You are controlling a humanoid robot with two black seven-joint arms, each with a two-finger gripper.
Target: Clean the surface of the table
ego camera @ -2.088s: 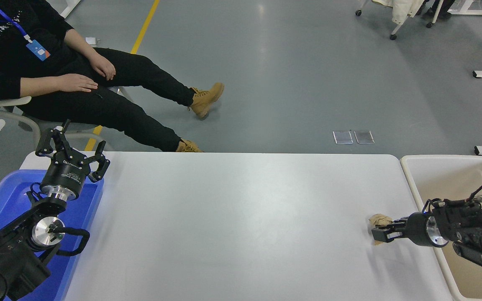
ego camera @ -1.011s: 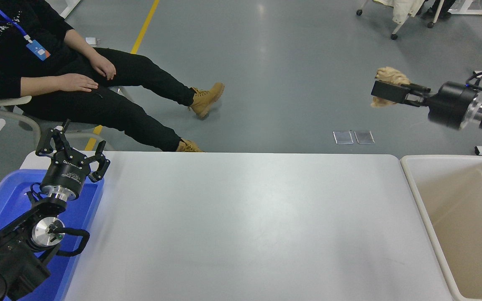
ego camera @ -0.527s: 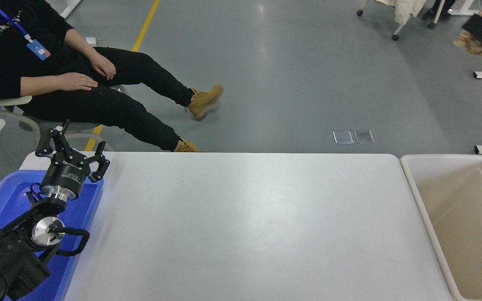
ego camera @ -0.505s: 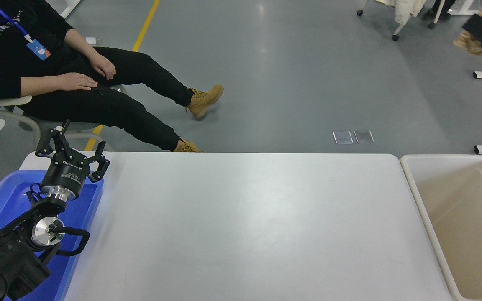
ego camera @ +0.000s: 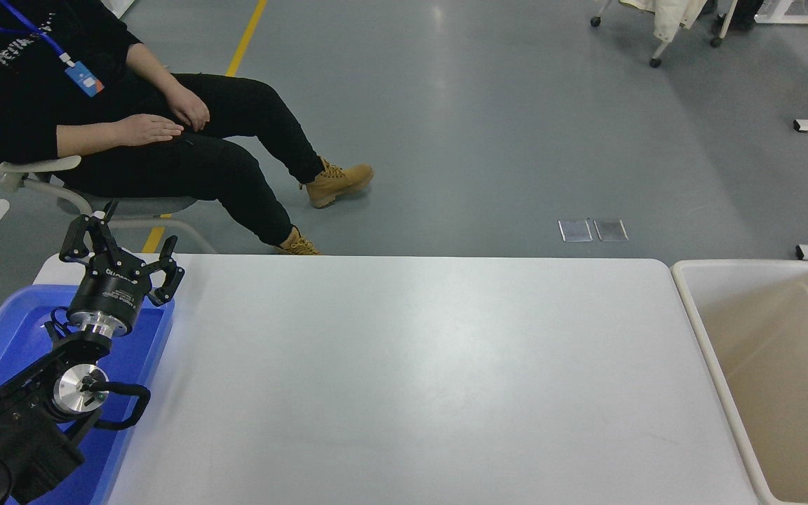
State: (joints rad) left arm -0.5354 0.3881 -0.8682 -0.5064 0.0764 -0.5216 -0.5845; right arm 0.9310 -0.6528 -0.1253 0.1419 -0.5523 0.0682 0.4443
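Left tool (ego camera: 122,247) parked at lower left, fingers spread open, gripping nothing, raised over far corner of blue tray (ego camera: 4,330)
Left arm (ego camera: 32,410) running back from it to bottom left corner, above tray
Right tool out of view; state cannot be told
White surface (ego camera: 411,379) just right of left tool, filling middle of view from tray's right edge across to beige tub; bare white top, soft sheen across middle
Blue tray overlapping surface's left end
Beige tub (ego camera: 709,344) touching or just beside surface's right end, inside visible and pale
Beyond surface's far edge, grey floor (ego camera: 481,126) with yellow line (ego camera: 246,35) at upper left
Person (ego camera: 130,133) seated on chair at far left, black clothes, tan boots, hands resting on lap
Two small metal floor plates (ego camera: 592,230) near far right corner of surface
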